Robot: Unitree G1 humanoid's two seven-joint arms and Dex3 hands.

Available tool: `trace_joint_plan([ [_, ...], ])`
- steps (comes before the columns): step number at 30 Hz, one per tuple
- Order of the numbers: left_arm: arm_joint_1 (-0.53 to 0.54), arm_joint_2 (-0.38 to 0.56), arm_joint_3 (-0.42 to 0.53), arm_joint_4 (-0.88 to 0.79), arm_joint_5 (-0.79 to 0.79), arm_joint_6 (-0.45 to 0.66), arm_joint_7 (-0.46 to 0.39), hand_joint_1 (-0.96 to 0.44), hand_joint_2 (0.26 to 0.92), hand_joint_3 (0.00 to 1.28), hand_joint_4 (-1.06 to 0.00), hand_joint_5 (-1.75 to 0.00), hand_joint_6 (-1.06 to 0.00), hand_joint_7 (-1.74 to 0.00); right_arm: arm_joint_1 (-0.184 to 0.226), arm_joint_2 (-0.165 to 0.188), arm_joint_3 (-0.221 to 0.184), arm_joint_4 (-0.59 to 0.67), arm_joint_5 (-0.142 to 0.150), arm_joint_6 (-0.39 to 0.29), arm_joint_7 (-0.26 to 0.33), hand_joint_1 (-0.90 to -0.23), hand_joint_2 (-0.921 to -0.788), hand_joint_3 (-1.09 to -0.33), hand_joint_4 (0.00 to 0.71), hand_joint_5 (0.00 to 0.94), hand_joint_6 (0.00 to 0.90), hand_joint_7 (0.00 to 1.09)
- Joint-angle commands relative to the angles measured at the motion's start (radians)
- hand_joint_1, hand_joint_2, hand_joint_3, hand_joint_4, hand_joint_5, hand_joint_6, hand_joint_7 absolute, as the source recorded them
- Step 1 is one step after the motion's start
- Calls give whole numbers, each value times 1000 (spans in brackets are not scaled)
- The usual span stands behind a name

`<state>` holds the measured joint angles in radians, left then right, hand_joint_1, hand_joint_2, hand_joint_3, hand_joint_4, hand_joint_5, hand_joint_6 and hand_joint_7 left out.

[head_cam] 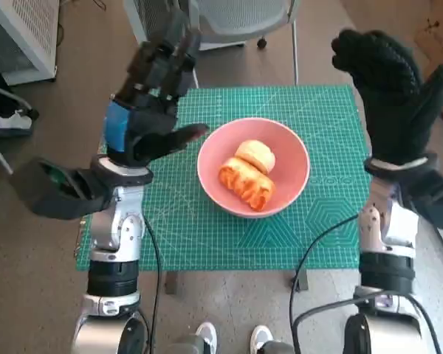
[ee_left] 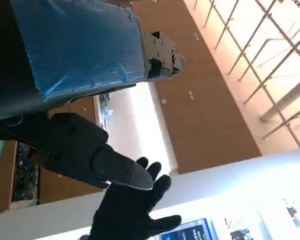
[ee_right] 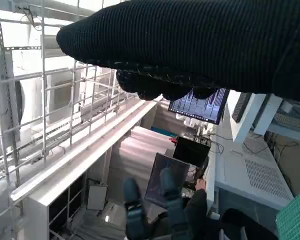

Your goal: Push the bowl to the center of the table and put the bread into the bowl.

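A pink bowl (head_cam: 284, 181) stands near the middle of the green cutting mat (head_cam: 207, 236) on the small table. Inside it lie an orange-glazed bread (head_cam: 245, 186) and a paler bun (head_cam: 255, 155). My left hand (head_cam: 151, 96) is raised above the mat's left side, fingers spread, holding nothing. My right hand (head_cam: 390, 92) in its black glove is lifted over the right edge, fingers apart and empty. The left wrist view shows the blue-taped left hand (ee_left: 75, 60) with the gloved right hand (ee_left: 135, 210) beyond it. The right hand (ee_right: 200, 45) spans the right wrist view, and the left hand (ee_right: 155, 205) shows far off.
A chair base (head_cam: 236, 22) stands behind the table and a white rack (head_cam: 22, 37) sits at the far left. A person's shoes (head_cam: 232, 339) show near the front edge. Cables hang beside my right arm. In the right wrist view a person sits at a monitor (ee_right: 197, 107).
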<state>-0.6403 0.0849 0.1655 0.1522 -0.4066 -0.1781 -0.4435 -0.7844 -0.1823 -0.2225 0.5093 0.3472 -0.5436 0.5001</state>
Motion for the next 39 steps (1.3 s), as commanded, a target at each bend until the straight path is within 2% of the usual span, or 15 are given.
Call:
trace_joint_plan([
  [1, 26, 5, -6, -38, 0, 1, 4, -404, 899, 40, 1, 1, -154, -61, -3, 10, 15, 5, -23, 10, -23, -650, -921, -539, 351, 1, 403, 10],
  [6, 35, 8, -7, -48, 20, -10, 18, -416, 903, 44, 1, 1, -137, -69, -8, 7, 24, -7, -27, 22, -34, -649, -921, -542, 350, 0, 403, 9],
  [9, 34, 7, -6, -47, 27, -14, 25, -428, 899, 63, 1, 1, -44, -257, -12, 4, 24, -10, -26, 31, -33, -644, -921, -542, 345, 0, 397, 6],
  [14, 31, 8, -7, -48, 31, -18, 31, -434, 901, 75, 1, 1, -7, -342, -18, -2, 25, -9, -24, 38, -29, -638, -921, -542, 336, 0, 387, 1],
  [39, 34, 17, -16, -66, 36, -15, 50, -404, 900, 85, 1, 1, 1, -365, -16, -16, 39, -29, -37, 39, -23, -640, -921, -556, 304, 0, 360, 0],
])
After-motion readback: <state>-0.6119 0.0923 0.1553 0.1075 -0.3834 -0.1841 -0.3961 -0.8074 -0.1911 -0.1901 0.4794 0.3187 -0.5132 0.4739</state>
